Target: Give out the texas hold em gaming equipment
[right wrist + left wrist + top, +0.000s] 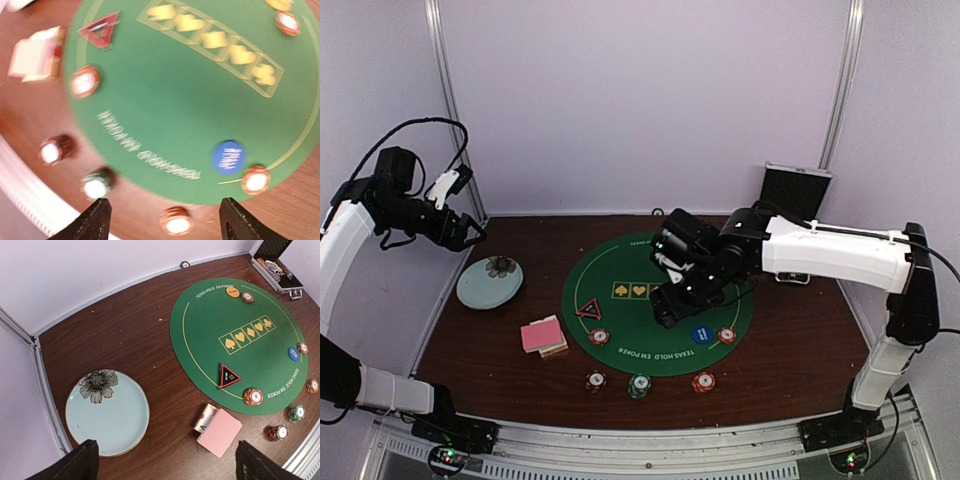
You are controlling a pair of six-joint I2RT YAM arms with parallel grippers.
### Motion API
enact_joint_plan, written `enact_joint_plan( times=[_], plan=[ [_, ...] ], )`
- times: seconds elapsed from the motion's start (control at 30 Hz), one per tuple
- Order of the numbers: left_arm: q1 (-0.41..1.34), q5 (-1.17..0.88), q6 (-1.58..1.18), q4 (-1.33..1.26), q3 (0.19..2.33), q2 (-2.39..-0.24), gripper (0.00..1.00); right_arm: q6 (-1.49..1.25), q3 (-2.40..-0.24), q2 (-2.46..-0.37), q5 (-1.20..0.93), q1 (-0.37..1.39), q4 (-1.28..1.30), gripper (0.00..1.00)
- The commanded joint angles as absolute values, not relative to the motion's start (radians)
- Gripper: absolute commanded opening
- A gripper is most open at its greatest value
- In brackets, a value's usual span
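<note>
Pink-red-backed playing cards (220, 432) lie in a small pile on the brown wooden table (135, 340), just off the near-left edge of the round green felt mat (250, 365). Something pale touches the pile's side; I cannot tell whether it is a box or a face-up card

Black red-edged triangular marker (229, 377) lies flat just inside the mat's left rim. A red striped chip stack (253, 396) sits just beside it, on the rim

Blue round button (294, 353) lies on the mat's near-right part, with a single red striped chip (302, 347) right against it. Orange round button (232, 291) lies at the mat's far side, with another red chip (247, 297) beside it

Three more chip stacks stand off the mat on bare wood along its near edge: left red stack (596, 381), green stack (639, 385), right red stack (704, 381)

Right gripper (162, 220) hangs over the middle of the mat. I see its black fingers (90, 222) spread apart with nothing between them. Its wrist view is blurred

Left gripper (165, 465) is held high over the table's far-left corner, its claw wide apart and holding nothing. Beneath it I see the pale blue round dish with a dark flower print (107, 412), resting on the wood well apart from the mat

Black-lined metal case (277, 270) stands open at the far-right corner, off the mat
</note>
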State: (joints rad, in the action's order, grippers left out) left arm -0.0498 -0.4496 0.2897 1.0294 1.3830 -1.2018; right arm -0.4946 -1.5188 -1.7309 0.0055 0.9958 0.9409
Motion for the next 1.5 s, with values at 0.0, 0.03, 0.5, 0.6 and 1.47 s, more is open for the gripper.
enact_joint_plan(
  times=[0.0,0.03,0.5,0.6,1.47],
  plan=[
    [-0.055,-0.461,0.294,1.03,1.395,-1.202,0.98,-0.489,-1.626,-1.845,0.007,1.146,1.011,0.81],
    [-0.056,-0.461,0.294,1.031,1.392,-1.199,0.98,-0.485,-1.653,-1.876,0.004,1.172,1.018,0.84],
    [-0.055,-0.469,0.298,1.03,1.384,-1.179,0.98,-0.459,-1.734,-2.082,-0.084,1.236,1.013,0.9],
    [-0.056,-0.469,0.298,1.03,1.385,-1.178,0.98,-0.457,-1.728,-2.103,-0.099,1.235,1.004,0.9],
    [-0.056,-0.458,0.307,1.029,1.385,-1.182,0.98,-0.465,-1.686,-2.167,-0.102,1.222,0.949,0.7]
  ],
)
